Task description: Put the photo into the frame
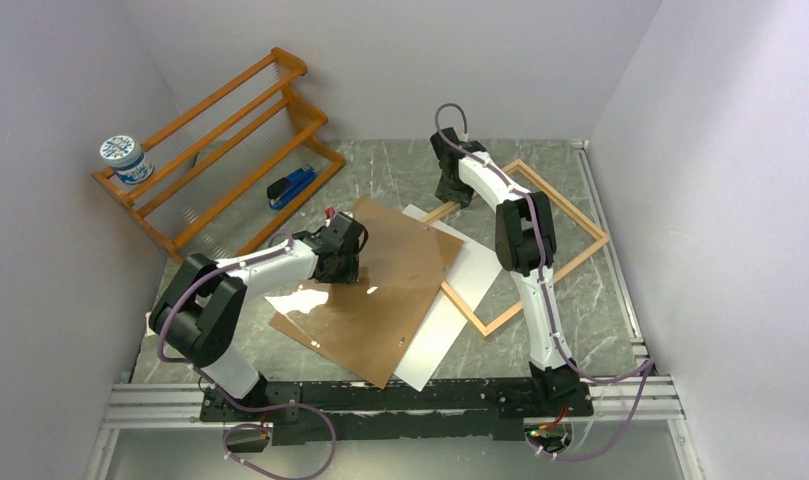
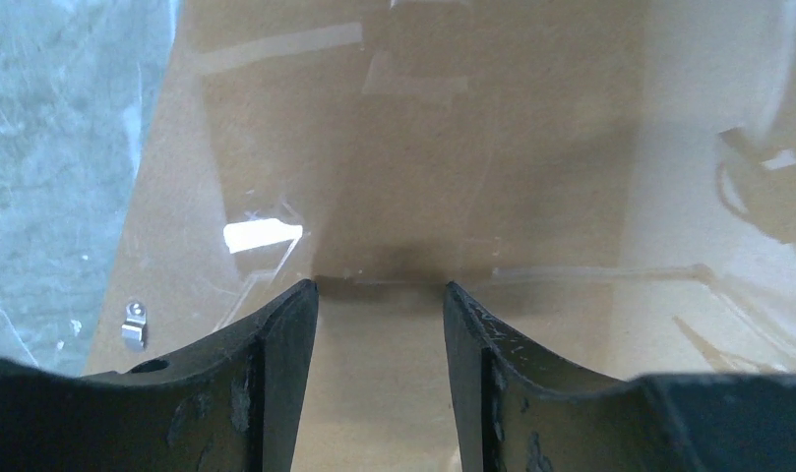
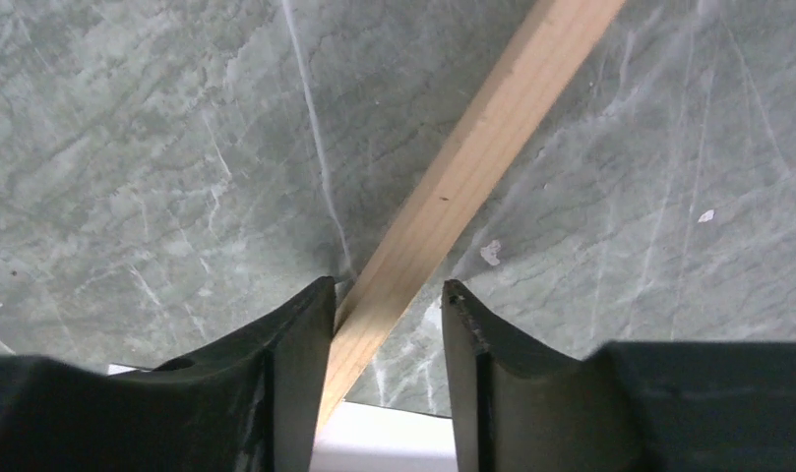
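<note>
The frame (image 1: 568, 203), a thin light-wood rectangle, lies flat at the back right. Its rail (image 3: 472, 167) runs diagonally through the right wrist view. My right gripper (image 1: 450, 196) (image 3: 389, 285) is open and straddles this rail at the frame's far-left side; the left finger touches the rail, the right one stands apart. The photo (image 1: 442, 325) lies white side up, mostly under the brown backing board (image 1: 385, 275); one corner (image 3: 394, 438) shows beneath the right jaws. My left gripper (image 1: 342, 262) (image 2: 381, 287) is open and empty, low over the board's left part.
A clear pane (image 1: 302, 300) lies on the backing board, its edge (image 2: 590, 272) just ahead of the left fingertips. A small metal clip (image 2: 133, 324) sits on the board. An orange-brown rack (image 1: 225, 135) with a white tub (image 1: 126, 160) stands back left, a blue stapler (image 1: 292, 186) beside it.
</note>
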You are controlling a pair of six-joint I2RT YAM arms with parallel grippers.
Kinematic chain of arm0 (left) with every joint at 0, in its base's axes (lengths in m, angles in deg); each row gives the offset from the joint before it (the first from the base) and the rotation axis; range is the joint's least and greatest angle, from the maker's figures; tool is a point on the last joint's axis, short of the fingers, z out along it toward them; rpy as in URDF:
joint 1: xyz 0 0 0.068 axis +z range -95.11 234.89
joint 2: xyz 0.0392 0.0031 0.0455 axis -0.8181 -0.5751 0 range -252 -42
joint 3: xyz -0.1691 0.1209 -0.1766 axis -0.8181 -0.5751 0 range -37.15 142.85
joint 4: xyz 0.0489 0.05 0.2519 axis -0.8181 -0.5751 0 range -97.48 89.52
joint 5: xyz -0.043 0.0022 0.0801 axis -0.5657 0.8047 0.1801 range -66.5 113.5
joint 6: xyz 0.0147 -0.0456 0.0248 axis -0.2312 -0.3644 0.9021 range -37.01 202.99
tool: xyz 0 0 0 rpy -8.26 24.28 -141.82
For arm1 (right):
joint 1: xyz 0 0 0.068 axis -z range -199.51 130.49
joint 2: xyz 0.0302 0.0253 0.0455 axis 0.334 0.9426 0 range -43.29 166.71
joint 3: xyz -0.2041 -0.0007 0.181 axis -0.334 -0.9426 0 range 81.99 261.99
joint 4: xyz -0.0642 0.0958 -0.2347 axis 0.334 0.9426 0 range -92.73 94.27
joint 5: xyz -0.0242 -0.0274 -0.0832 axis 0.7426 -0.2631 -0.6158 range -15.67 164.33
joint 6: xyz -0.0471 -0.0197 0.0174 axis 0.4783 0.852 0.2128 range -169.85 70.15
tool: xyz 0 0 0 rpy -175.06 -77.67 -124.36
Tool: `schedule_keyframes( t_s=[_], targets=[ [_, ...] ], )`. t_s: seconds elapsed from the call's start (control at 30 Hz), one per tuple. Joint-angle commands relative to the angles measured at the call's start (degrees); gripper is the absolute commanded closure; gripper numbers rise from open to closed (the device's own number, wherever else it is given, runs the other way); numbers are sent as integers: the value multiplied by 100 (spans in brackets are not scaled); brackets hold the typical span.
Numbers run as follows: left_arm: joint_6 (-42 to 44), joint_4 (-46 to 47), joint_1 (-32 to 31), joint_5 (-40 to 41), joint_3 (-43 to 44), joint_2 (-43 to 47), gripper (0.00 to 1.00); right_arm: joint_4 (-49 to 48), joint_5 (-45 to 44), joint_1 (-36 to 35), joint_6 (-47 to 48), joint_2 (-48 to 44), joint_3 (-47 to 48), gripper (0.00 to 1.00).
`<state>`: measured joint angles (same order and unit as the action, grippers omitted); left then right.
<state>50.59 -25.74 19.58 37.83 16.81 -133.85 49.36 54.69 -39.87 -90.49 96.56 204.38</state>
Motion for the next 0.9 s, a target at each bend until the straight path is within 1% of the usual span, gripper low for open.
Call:
schedule_keyframes(
  t_s=[0.0, 0.03, 0.13, 0.27, 0.47, 0.6, 0.7, 0.87],
  targets=[
    [-148, -10, 32, 123, -191, 30, 45, 49, -114, -12, 496, 0, -2, 62],
    [-144, -18, 36, 137, -220, 35, 45, -20, -91, -11, 616, -56, -89, 64],
    [-190, -151, 57, 277, -221, -9, 45, -127, -24, 14, 979, -249, -265, 77],
    [-387, -416, 94, 481, -145, -153, 46, -255, 129, 45, 1451, -428, -382, 87],
    [-507, -478, 102, 571, -218, -96, 46, -376, 507, 69, 2061, -564, -425, 100],
    [-726, -716, 94, 809, -217, -118, 46, -748, 933, 54, 2507, -817, -837, 100],
    [-912, -822, 97, 821, -267, -111, 46, -954, 1174, 30, 2703, -962, -1068, 100],
    [-1209, -1124, 100, 974, -276, -219, 47, -1077, 1120, -21, 2915, -881, -904, 100]
  ],
)
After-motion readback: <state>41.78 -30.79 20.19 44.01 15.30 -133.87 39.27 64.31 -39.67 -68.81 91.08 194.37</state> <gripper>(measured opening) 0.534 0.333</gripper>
